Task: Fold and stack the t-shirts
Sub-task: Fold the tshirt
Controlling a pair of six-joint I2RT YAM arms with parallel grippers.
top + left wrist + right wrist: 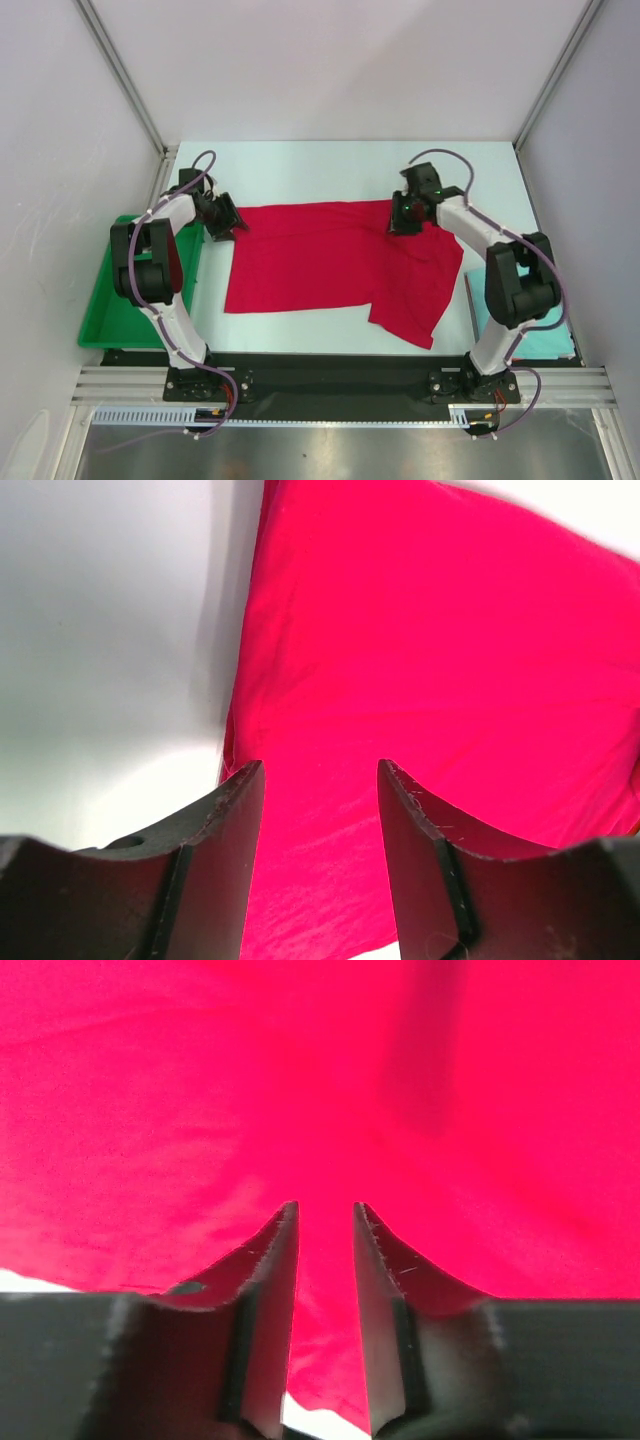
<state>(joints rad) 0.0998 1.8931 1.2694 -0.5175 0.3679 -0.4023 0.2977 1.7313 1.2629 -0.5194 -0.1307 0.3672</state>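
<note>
Left gripper [222, 218], seen from the top camera, sits at the far-left corner of the bright red soft cloth t-shirt [330, 260]. The shirt lies spread across the middle of the white table [330, 170], with one lobe sagging toward the near right. The right gripper [405, 213] hovers over the shirt's far-right corner. A pale teal folded cloth rectangle [548, 345] lies at the near right, partly behind the right arm. A green plastic tray [100, 300] sits at the left edge.

Through the left wrist camera, the left gripper [320, 770] has its jaws well apart with nothing between them. The red shirt [430, 630] lies beyond, its edge against bare table [100, 630].

Through the right wrist camera, the right gripper [325, 1208] shows a narrow gap between its jaws. Red cloth [200, 1080] fills the view behind, apparently not pinched.

The shirt looks light, limp and easily rumpled, so it will likely drape and drag rather than keep its shape. Pinching corners or hem edges with both grippers should suit it best.

No brand, label or print is readable in any view.
</note>
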